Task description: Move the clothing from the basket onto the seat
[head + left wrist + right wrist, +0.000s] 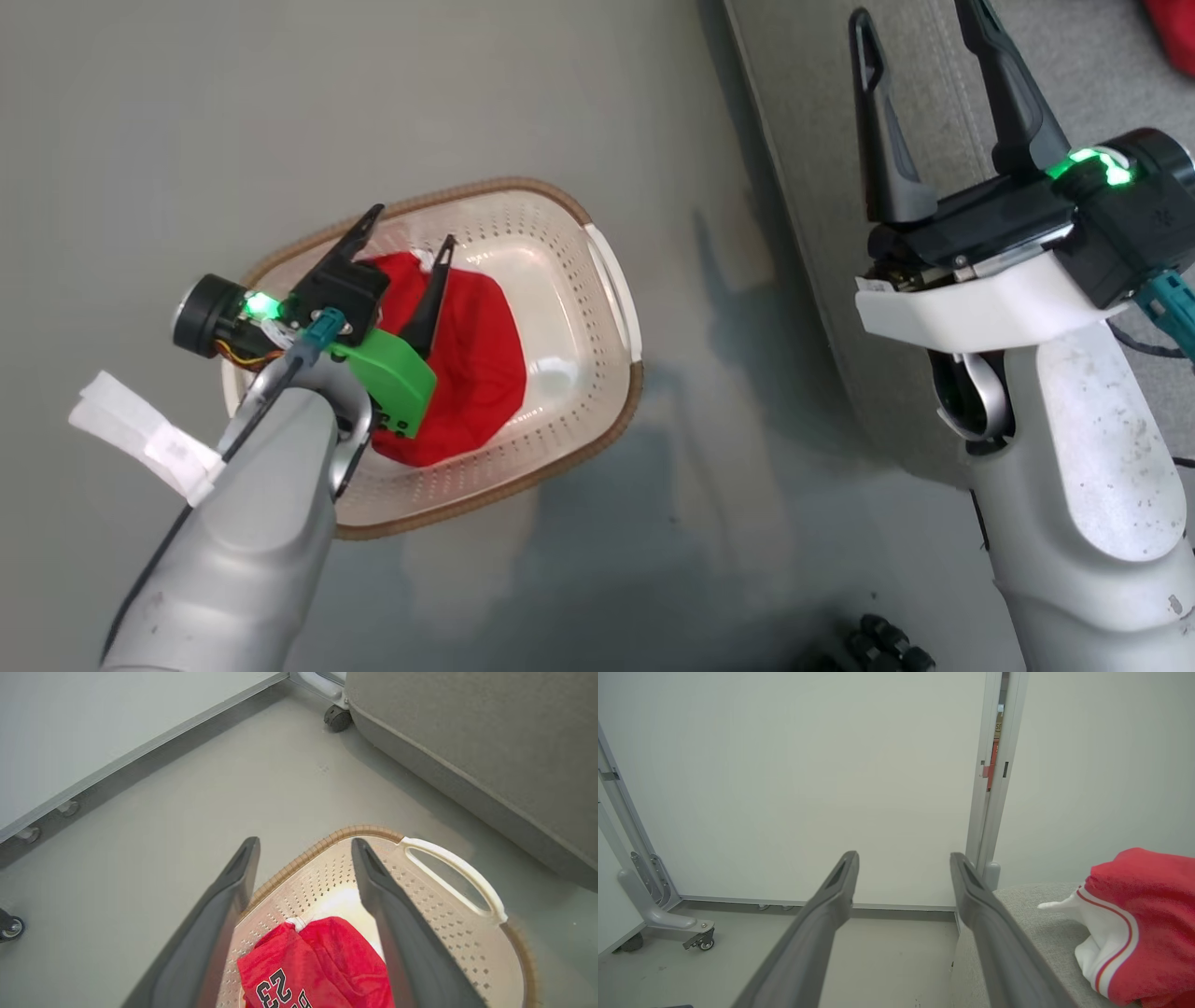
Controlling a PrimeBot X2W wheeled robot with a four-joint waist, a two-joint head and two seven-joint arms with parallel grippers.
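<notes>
The left pincer hangs spread wide and empty over the basket, above the red number-23 jersey lying inside. Right of the basket, the right pincer gapes empty over the grey seat. A shallow pinch could let the jersey slip short of that seat.
</notes>
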